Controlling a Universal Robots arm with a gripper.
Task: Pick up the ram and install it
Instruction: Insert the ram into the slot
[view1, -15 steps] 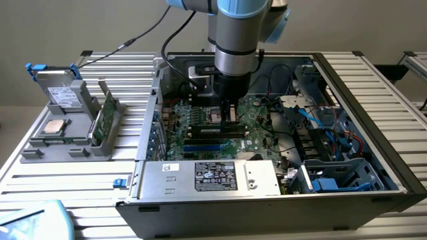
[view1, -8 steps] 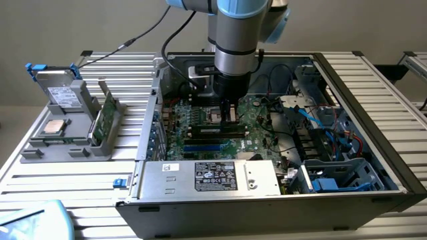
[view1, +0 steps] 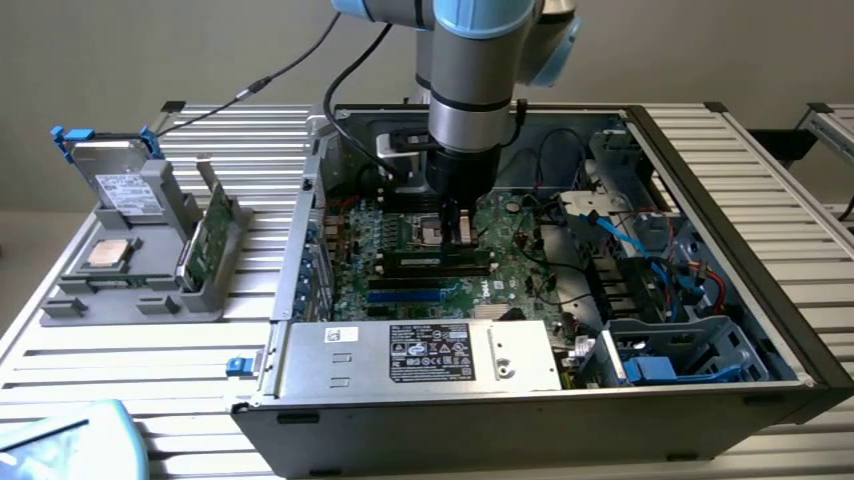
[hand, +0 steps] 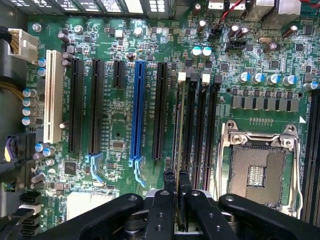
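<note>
The long, thin green circuit-board ram (hand: 179, 125) is held edge-on in the closed black gripper (hand: 177, 185), over the black memory slots (hand: 207, 125) of the large green motherboard (hand: 117, 120). Installation is judged under way; seating would demand square alignment and straight downward pressure.

1. One robot arm (view1: 467, 70) carries one tool (hand: 176, 175) with two fingers (hand: 164, 205).
2. One ram (hand: 178, 130) stands between them.
3. One motherboard (hand: 120, 135) has one CPU socket (hand: 257, 167).
4. It has six expansion slots: one white slot (hand: 52, 95), one blue slot (hand: 137, 110) and four black slots (hand: 76, 105), one of them short.
5. There seem to be more than four memory slots (hand: 207, 125), though they crowd together and are hard to separate.
6. One computer case (view1: 747, 230) holds one power supply (view1: 420, 355).
7. One grey holder (view1: 60, 300) on the desk (view1: 107, 360) bears one drive (view1: 120, 190), one square chip (view1: 107, 255) and one green card (view1: 200, 245).
</note>
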